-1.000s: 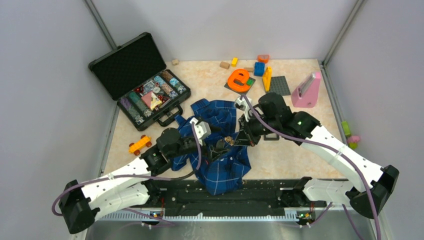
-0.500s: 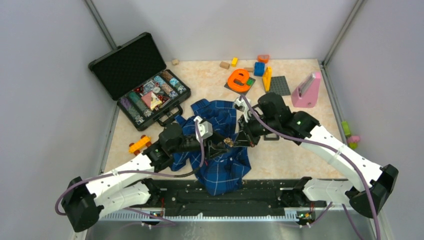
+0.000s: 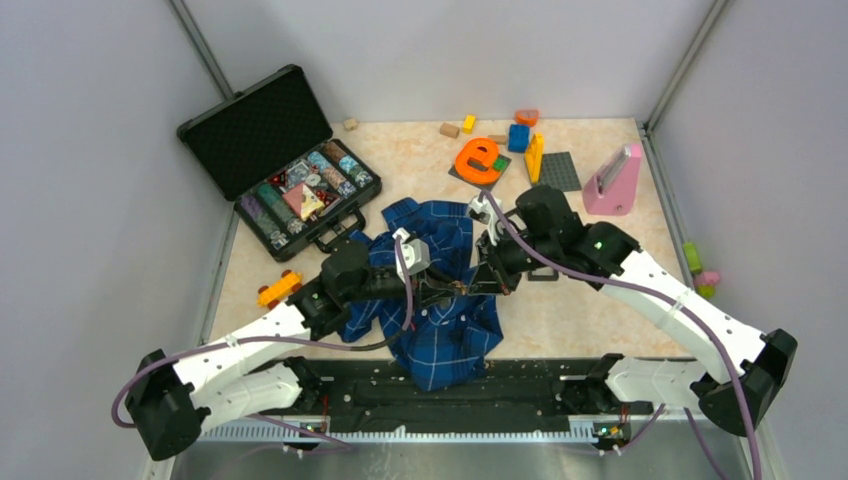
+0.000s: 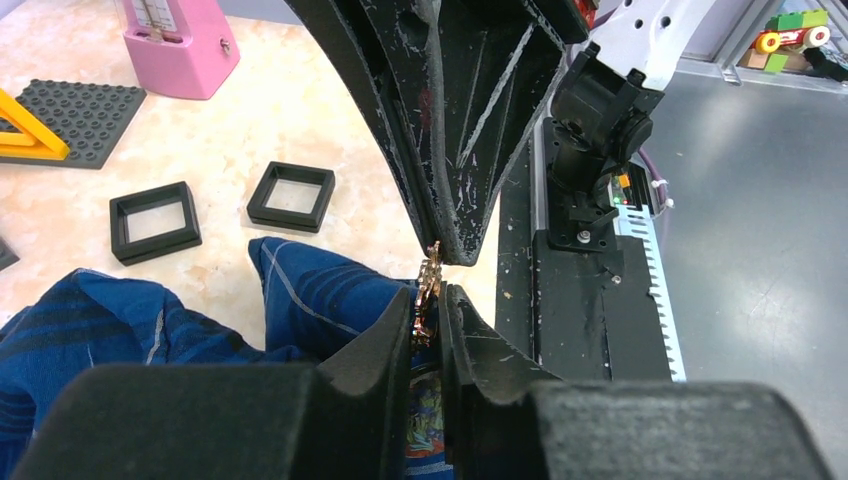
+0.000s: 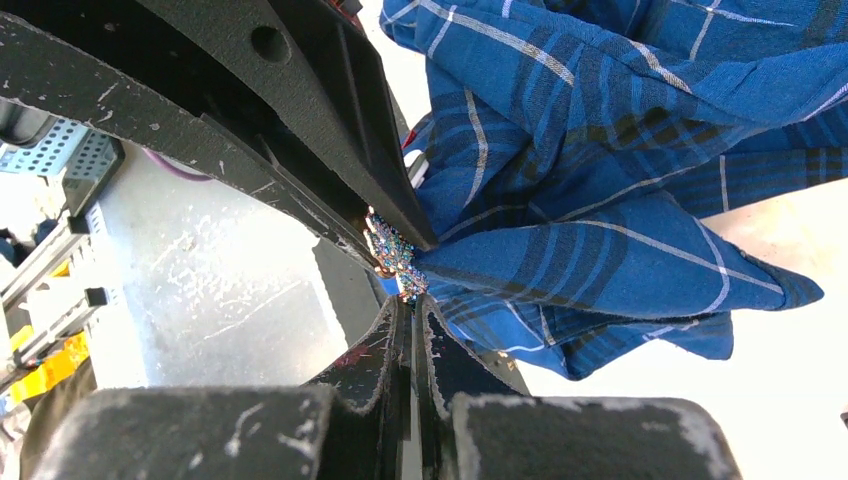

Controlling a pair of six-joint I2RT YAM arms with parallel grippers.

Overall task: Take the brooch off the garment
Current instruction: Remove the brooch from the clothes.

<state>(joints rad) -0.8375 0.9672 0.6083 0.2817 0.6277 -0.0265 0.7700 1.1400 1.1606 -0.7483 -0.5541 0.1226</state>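
Open black case (image 3: 255, 125) with coloured chips: far left of left gripper (image 3: 447, 289), beyond it.
Orange toy car (image 3: 279, 290): left of it, well apart.
Orange letter e (image 3: 478, 158), grey studded plate (image 3: 560, 171), pink metronome (image 3: 612, 180): beyond right gripper (image 3: 470, 284).
Hollow black frame (image 4: 155, 220), second frame (image 4: 291, 196) near it: ahead-left of left gripper in its wrist view.

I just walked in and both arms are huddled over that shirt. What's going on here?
Both arms meet over the dark blue plaid shirt, which lies bunched up on the table. The left gripper pinches the glittery brooch in the air above the cloth. The right gripper is shut, with its tips at the brooch's edge from the opposite side. It grips the brooch too. The brooch is already free of the shirt.
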